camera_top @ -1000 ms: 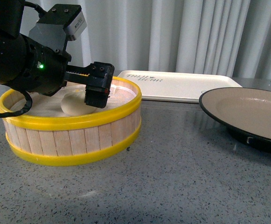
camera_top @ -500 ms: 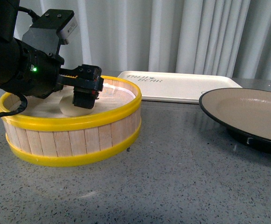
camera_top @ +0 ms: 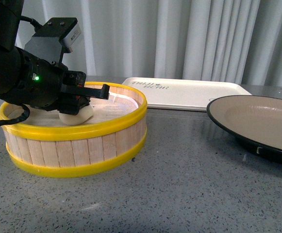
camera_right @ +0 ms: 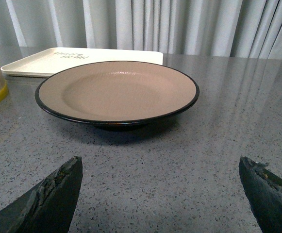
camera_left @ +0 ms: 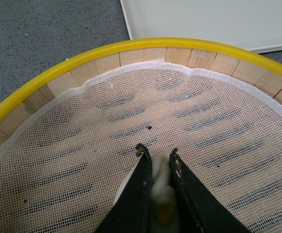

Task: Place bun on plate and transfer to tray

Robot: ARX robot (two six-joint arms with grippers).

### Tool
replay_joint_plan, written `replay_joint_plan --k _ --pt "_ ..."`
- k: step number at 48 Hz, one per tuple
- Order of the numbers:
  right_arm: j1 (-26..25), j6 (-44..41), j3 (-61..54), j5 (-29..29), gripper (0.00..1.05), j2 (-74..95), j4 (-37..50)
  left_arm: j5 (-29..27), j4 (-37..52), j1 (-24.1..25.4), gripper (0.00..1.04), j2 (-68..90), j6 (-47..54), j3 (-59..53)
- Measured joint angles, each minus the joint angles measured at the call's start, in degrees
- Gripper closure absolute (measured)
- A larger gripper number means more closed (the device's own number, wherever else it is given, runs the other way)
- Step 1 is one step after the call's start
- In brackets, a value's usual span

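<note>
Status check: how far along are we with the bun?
Done: nothing delivered yet. The plate is bare, and so is what shows of the tray. In hand: the left claw is shut on the bun, inside the steamer. Left: lift the bun out, set it on the plate, then move the plate onto the tray. The right claw is open, facing the plate.

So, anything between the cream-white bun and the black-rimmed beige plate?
Only the round wooden steamer's yellow-rimmed wall: the left gripper holds the cream-white bun inside it. Past that, bare grey table up to the black-rimmed beige plate.
</note>
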Motion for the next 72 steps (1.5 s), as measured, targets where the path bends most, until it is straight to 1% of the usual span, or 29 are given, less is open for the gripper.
replay_joint_plan --k 3,15,26,39,44,53,56,58,60,72 --pt "0.0 0.0 0.0 0.0 0.08 0.0 0.0 0.0 0.0 -0.2 1.0 -0.4 -0.2 -0.2" --pt "0.0 0.0 0.0 0.0 0.08 0.0 0.0 -0.7 0.4 -1.4 1.0 -3.1 -0.1 -0.6" --pt "0.0 0.0 0.0 0.0 0.08 0.0 0.0 0.3 3.1 -4.6 1.0 -4.7 -1.0 1.5" --pt "0.0 0.0 0.0 0.0 0.08 0.0 0.0 2.2 9.3 -12.4 1.0 -2.8 -2.8 5.9" --pt "0.0 0.0 0.0 0.0 0.08 0.0 0.0 3.1 10.5 -15.4 1.0 -1.5 -3.0 7.0" --pt "0.0 0.0 0.0 0.0 0.08 0.0 0.0 4.6 14.3 -22.5 1.0 4.1 -3.3 10.5" --pt "0.0 0.0 0.0 0.0 0.08 0.0 0.0 6.9 17.2 -23.8 1.0 6.8 -2.3 11.8" --pt "0.0 0.0 0.0 0.0 0.08 0.0 0.0 8.2 17.1 -24.3 1.0 8.6 -2.5 13.5" --pt "0.0 0.0 0.0 0.0 0.08 0.0 0.0 8.2 17.1 -24.6 1.0 10.0 -2.6 14.7" --pt "0.0 0.0 0.0 0.0 0.08 0.0 0.0 10.9 11.4 -26.3 1.0 17.2 -0.7 22.5"
